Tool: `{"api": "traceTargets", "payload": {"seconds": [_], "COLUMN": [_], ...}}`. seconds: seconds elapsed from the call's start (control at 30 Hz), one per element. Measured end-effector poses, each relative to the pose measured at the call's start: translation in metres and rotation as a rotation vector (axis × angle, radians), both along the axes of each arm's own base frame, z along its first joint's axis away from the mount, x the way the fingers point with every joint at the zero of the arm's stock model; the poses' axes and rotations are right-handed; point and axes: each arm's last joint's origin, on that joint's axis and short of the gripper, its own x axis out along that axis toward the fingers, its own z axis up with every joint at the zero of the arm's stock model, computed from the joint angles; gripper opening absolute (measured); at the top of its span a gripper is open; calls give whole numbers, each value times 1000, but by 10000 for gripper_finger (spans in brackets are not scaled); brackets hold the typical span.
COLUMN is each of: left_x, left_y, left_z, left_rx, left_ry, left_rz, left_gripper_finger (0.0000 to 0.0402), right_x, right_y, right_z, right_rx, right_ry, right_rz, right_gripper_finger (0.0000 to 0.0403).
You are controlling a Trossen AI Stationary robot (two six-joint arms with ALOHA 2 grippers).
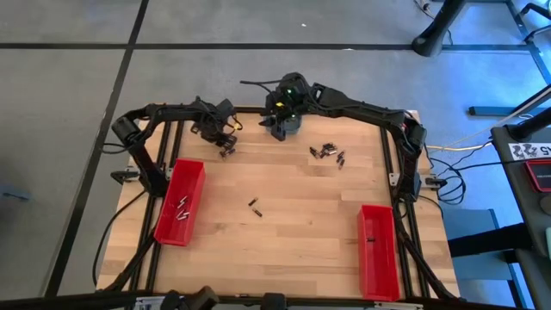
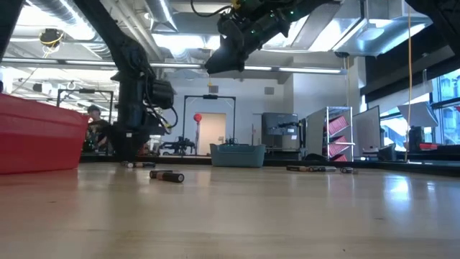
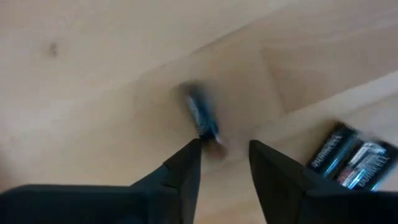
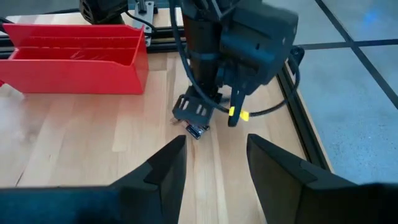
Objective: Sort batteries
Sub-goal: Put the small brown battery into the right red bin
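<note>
My left gripper (image 3: pixel 224 149) is open and points down at the table's far left part (image 1: pixel 225 145). One small dark battery (image 3: pixel 202 117) lies blurred just beyond its fingertips, and it also shows under that gripper in the right wrist view (image 4: pixel 198 130). Two more batteries (image 3: pixel 348 160) lie side by side close by. A loose cluster of batteries (image 1: pixel 327 153) lies far right of centre. A pair (image 1: pixel 255 207) lies mid-table. My right gripper (image 4: pixel 214 158) is open, raised above the far edge (image 1: pixel 284 112) and touches nothing. My left gripper comes from above, pointing down, with its fingers on either side of the near end of the blurred battery (image 3: pixel 214 134), which lies flat on the table. I cannot tell whether a fingertip (image 3: pixel 194 149) touches it.
A red bin (image 1: pixel 181 202) along the left edge holds a few batteries. A second red bin (image 1: pixel 376 250) at the right near corner holds one. A grey-blue dish (image 2: pixel 237 154) stands at the far edge under the right arm. Bare wood lies between the bins.
</note>
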Motion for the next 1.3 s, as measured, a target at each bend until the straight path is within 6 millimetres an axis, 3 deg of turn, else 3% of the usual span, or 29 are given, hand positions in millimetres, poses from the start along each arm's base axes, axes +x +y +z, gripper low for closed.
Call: {"api": "traceTargets", "payload": {"seconds": [0.47, 0.57, 0.73, 1.0, 1.17, 1.3], "left_x": [3, 2, -3, -1, 1, 0], "left_y": [2, 1, -3, 26, 49, 56], "left_z": [-4, -3, 17, 64, 65, 53], "left_rx": [3, 5, 30, 220, 221, 203], "left_ry": [-2, -2, -30, -264, -348, -321], "left_rz": [-74, -68, -19, 40, 20, -5], "left_gripper_finger": [13, 4, 11, 37, 107, 159], "right_x": [0, -2, -13, -26, -31, -36], "right_y": [-1, -2, -7, -21, -22, -19], "right_z": [0, 1, 16, 25, 19, 11], "right_rx": [-14, -24, -52, -62, -28, 13], "right_ry": [6, 9, -15, -24, 43, 132], "right_rz": [-19, -30, -69, -122, -129, -126], "right_gripper_finger": [170, 170, 170, 170, 170, 170]}}
